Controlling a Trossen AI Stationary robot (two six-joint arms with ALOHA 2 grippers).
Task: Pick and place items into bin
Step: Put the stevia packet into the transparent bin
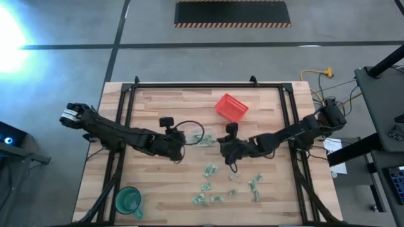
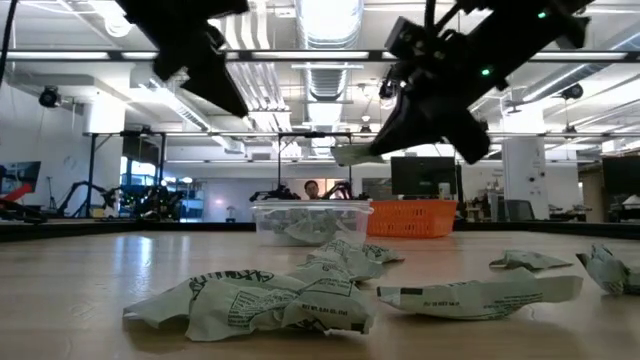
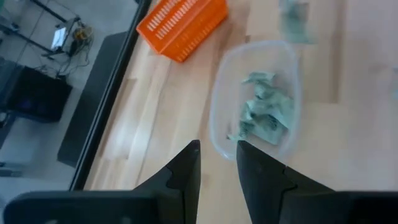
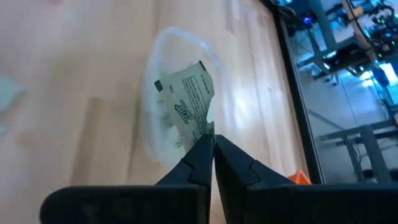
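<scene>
Clear bin [image 1: 193, 134] near the middle of the wooden surface [image 1: 151, 195], already holding several crumpled green-and-white items [image 3: 266, 112]. Red basket [image 1: 231, 106] just beyond the bin, toward the far edge; same basket orange in the left wrist view [image 3: 182, 26] and behind the bin in the low view [image 2: 412, 217]. Right gripper [image 4: 211, 140] raised above the surface close beside the bin, pinched tight on one wrapped item [image 4: 188, 100], a flat pale green piece with dark print hanging over the bin's opening [image 4: 163, 68]; in the low view that piece [image 2: 352, 153] in the air below the right gripper [image 2: 400, 135], higher than the bin [image 2: 308, 220]. From above, right gripper [image 1: 226, 145] on the side of the bin opposite the left arm. Left gripper [image 3: 217, 155] raised high above the surface to the left of the bin, fingers slightly apart, nothing between them; seen from above [image 1: 178, 144] just short of the bin. More loose items [image 1: 211, 169] scattered on the surface on the near side of the bin, well apart from it, several large in the low view's foreground [image 2: 262, 298]. Green cup [image 1: 129, 200] far from the bin, near the surface's front corner on the left arm's side.
</scene>
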